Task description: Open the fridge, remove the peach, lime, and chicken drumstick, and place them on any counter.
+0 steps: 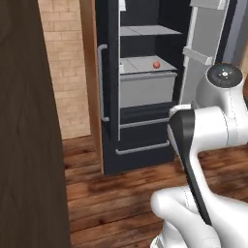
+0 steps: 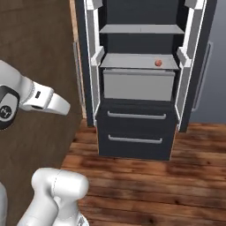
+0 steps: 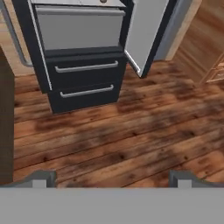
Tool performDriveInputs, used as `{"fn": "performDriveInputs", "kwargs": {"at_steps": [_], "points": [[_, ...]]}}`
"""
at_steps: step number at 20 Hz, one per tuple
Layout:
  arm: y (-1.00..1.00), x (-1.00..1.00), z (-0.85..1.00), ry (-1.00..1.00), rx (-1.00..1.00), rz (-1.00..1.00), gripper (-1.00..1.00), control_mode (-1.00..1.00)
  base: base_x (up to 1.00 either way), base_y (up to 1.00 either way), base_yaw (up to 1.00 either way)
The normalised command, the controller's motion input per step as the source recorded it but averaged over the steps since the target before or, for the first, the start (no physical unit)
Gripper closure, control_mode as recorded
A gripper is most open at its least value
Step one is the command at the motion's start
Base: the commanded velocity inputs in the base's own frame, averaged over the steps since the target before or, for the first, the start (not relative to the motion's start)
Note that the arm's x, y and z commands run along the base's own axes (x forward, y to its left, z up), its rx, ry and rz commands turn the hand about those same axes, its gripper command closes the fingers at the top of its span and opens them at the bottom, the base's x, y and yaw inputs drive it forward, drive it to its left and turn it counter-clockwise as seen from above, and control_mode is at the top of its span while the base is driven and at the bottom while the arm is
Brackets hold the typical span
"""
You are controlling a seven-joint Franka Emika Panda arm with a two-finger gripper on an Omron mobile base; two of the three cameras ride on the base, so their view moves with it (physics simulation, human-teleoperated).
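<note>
Ahead of the robot, beyond a stretch of wooden floor (image 2: pixel 145 185), stands the fridge (image 2: pixel 137 132) with both doors swung wide, so the opening step looks complete and the interior is exposed for picking. The right door (image 1: pixel 206 53) and the left door (image 1: pixel 109 72) stand clear of the compartment, which leaves a straight approach to the shelves. A dark brown cabinet (image 1: pixel 29 126) flanks the fridge on the left and could crowd any arm swing from that side.

Below the shelves sit a pale grey bin (image 2: pixel 137 84) and two closed drawers (image 2: pixel 136 128); neither needs touching for the fruit now in sight.

The arm (image 1: pixel 213 131) is folded back near the base, well apart from the fridge, in what looks like a carry or transit posture.

The gripper (image 3: pixel 113 178) points down at the floor in front of the drawers, its jaws spread fully and empty.

The peach (image 2: pixel 158 63) rests on the lowest shelf (image 2: pixel 128 62), toward its right side and fairly near the front edge, directly above the bin. It sits free, nothing beside it. Lime and drumstick cannot be made out on the visible shelves; they may lie deeper or higher. No counter is seen from here.
</note>
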Motion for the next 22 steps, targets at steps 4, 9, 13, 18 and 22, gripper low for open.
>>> {"fn": "performDriveInputs", "kwargs": {"at_steps": [4, 9, 13, 18, 22], "points": [[0.00, 0.00, 0.00, 0.00, 0.00, 0.00, -1.00, 1.00, 1.00, -0.31, 0.32], [0.00, 0.00, 0.00, 0.00, 0.00, 0.00, -1.00, 1.00, 0.98, -0.56, 0.27], [0.00, 0.00, 0.00, 0.00, 0.00, 0.00, -1.00, 1.00, 0.64, -0.87, 0.20], [0.00, 0.00, 0.00, 0.00, 0.00, 0.00, -1.00, 1.00, 0.56, -0.70, 0.16], [0.00, 0.00, 0.00, 0.00, 0.00, 0.00, -1.00, 1.00, 0.41, -0.33, 0.10]]}}
